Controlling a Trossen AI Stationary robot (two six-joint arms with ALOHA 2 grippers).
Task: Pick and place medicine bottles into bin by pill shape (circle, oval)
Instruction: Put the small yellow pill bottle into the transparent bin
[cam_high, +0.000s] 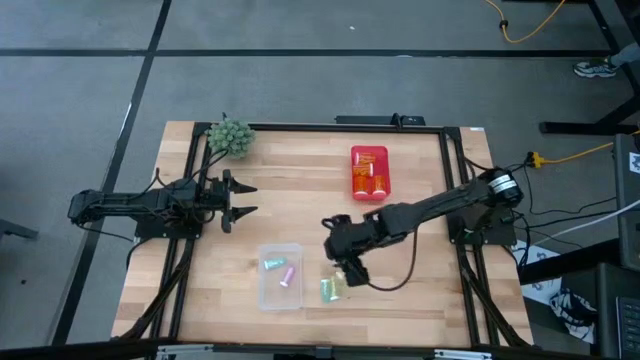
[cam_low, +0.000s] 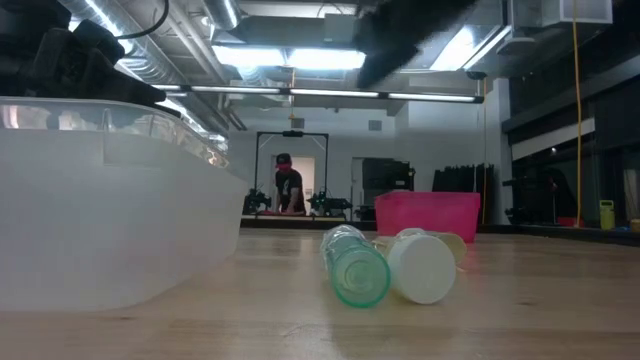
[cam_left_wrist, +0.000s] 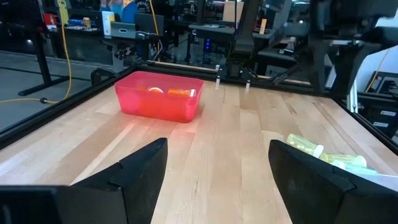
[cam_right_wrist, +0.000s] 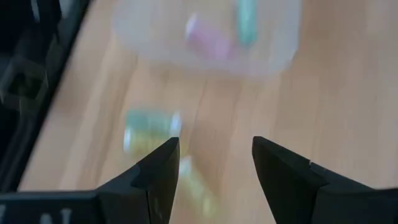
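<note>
Three pastel bottles, one green and two yellow, lie on their sides on the table beside the clear bin; they also show in the low view (cam_low: 385, 265). The clear bin (cam_high: 281, 296) holds a green and a pink bottle (cam_high: 280, 268). The red bin (cam_high: 369, 171) holds orange bottles. My right gripper (cam_high: 343, 266) is open and empty, hovering just above the three loose bottles (cam_right_wrist: 152, 134). My left gripper (cam_high: 243, 199) is open and empty at the table's left side.
A spiky green ball (cam_high: 230, 136) lies at the table's far left corner. A black frame runs around the table's edge (cam_high: 300, 128). Bare wood lies between the two bins. A person stands far off in the room behind (cam_low: 288, 187).
</note>
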